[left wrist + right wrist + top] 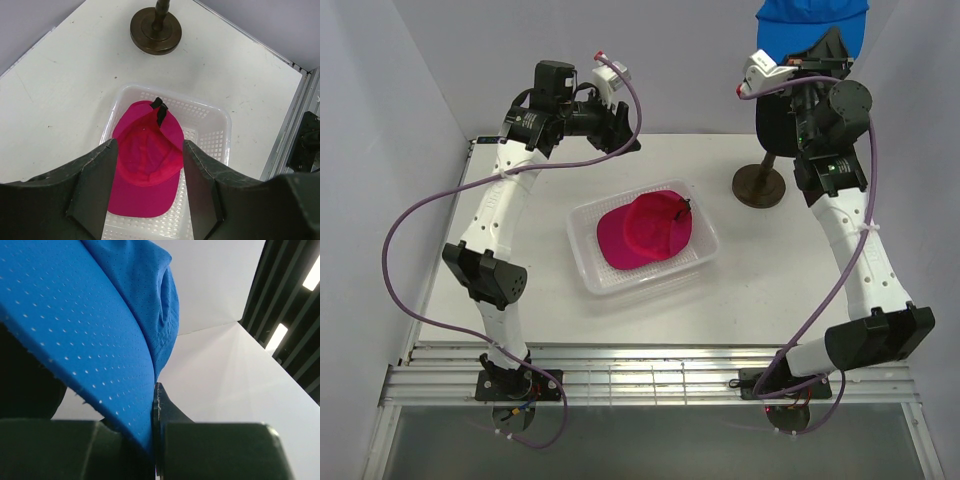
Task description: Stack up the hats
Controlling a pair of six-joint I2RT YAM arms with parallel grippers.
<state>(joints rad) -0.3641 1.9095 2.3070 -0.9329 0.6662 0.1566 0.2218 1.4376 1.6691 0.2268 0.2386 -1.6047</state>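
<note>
The clear tray [592, 278] sits in the middle of the table [770, 290], and its low walls ring the magenta hat [645, 232], so a gripper can reach that hat only from above, where the way is open. Near the table's far right corner the brown stand base [760, 185] blocks a low pass, and the right arm [855, 235] with the blue hat [810, 25] fills the air above it. The bare strips along the table's near, far and left edges give room to move, except where the left arm [498, 215] leans over the left edge.
</note>
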